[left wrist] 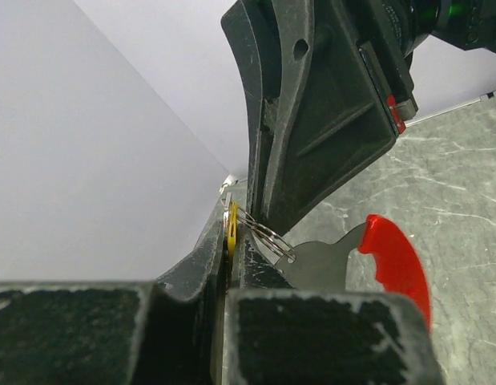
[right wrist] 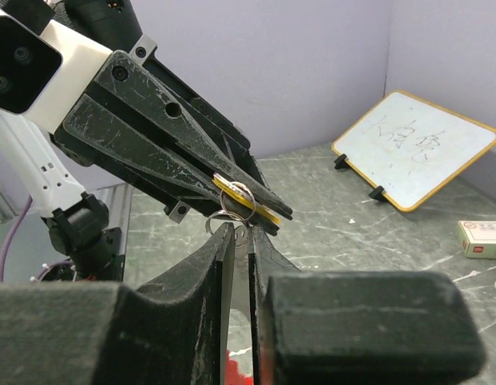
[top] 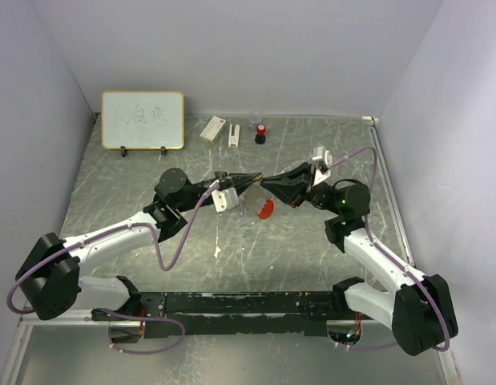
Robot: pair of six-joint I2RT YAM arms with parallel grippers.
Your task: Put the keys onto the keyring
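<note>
The left tool is pressing together on the gold key, holding it edge-up just above the tag, over the bench. The ring is crossing the key's tip, its wire running towards the tag. The right tool is meeting the key nose to nose, its fingers standing a sliver apart beside the wire. I cannot tell whether it is gripping the wire.

The key is probably light, stiff and slick, so it is best pinched flat by the head. The wire is likely thin and springy, so it is best taken close to the key, not at the tag.
</note>
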